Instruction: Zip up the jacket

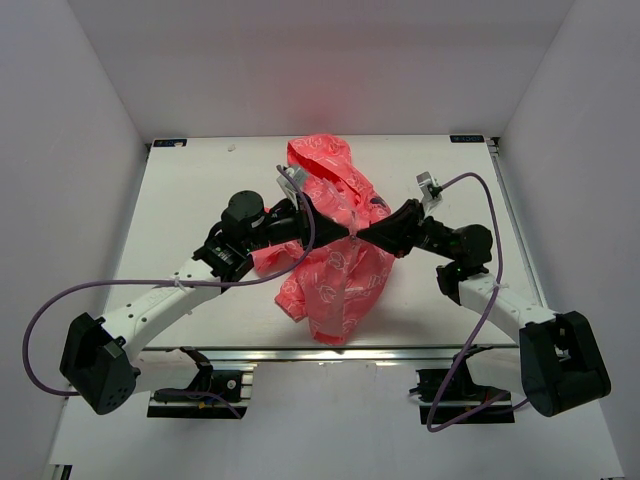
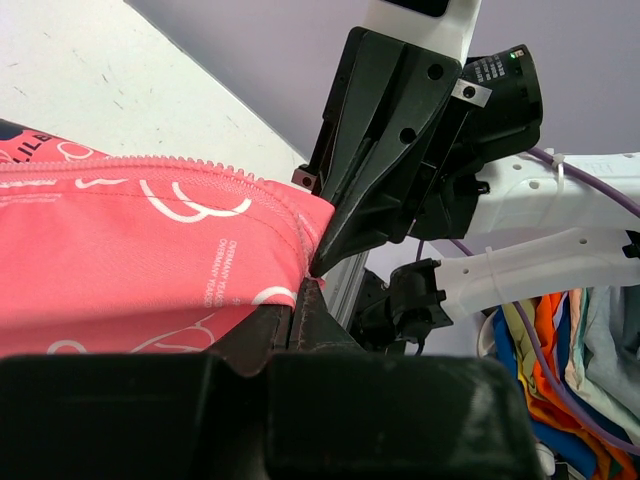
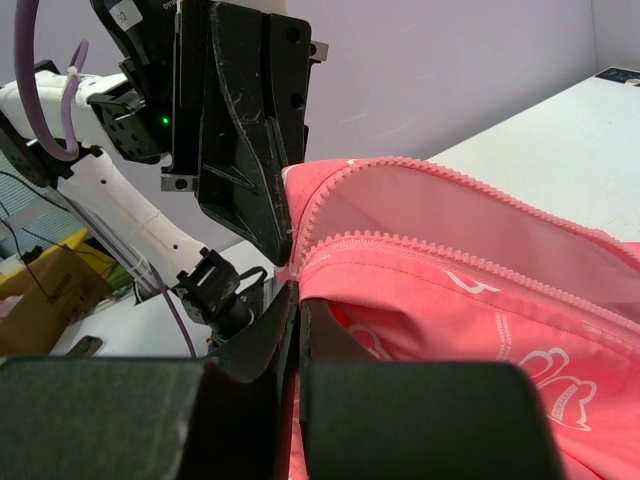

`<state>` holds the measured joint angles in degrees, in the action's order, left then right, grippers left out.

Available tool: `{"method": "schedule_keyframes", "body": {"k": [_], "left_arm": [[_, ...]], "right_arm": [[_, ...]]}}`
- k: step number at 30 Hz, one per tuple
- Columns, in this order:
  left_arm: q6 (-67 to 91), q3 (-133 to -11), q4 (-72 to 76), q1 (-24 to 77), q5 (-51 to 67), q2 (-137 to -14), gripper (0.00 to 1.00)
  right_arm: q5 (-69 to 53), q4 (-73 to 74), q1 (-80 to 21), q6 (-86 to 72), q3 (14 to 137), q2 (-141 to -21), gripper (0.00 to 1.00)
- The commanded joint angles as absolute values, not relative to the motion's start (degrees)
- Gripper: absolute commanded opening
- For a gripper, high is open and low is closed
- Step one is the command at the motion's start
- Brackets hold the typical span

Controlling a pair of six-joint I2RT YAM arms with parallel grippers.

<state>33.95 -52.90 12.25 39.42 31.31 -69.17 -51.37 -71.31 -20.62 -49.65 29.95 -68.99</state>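
The coral-pink jacket [image 1: 338, 282] with white print lies bunched at the table's middle, hood toward the back. My left gripper [image 1: 336, 228] and right gripper [image 1: 366, 238] meet tip to tip over it. In the left wrist view my left gripper [image 2: 300, 292] is shut on the jacket's edge [image 2: 150, 250], just below a row of zipper teeth [image 2: 150, 166]. In the right wrist view my right gripper [image 3: 298, 292] is shut on the jacket's other edge [image 3: 420, 300]. The two rows of zipper teeth [image 3: 450, 182] lie apart there. No slider shows.
The white table [image 1: 200, 190] is walled at the left, right and back. An aluminium rail [image 1: 300, 352] runs along its near edge. A heap of coloured cloth [image 2: 570, 350] lies beyond the table in the left wrist view.
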Motion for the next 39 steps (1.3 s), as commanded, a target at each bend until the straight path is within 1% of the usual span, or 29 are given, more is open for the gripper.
{"method": "schedule_keyframes", "body": {"k": [1, 11, 28, 39], "left_arm": [[34.19, -52.03, 13.71, 39.29, 31.91, -67.5, 0.0], [34.72, -51.24, 15.12, 39.2, 32.69, -66.97, 0.0], [37.0, -49.92, 18.27, 39.11, 35.24, -67.5, 0.0], [38.23, -49.04, 20.03, 38.85, 35.59, -67.5, 0.0]], "right_arm": [[-50.63, -78.92, -20.57, -51.41, 30.23, -68.91, 0.0], [-50.54, -80.42, -20.57, -52.29, 30.06, -69.43, 0.0], [-46.23, -85.78, -20.3, -54.93, 28.92, -69.87, 0.0], [-47.37, -90.44, -19.69, -58.62, 29.09, -70.14, 0.0]]}}
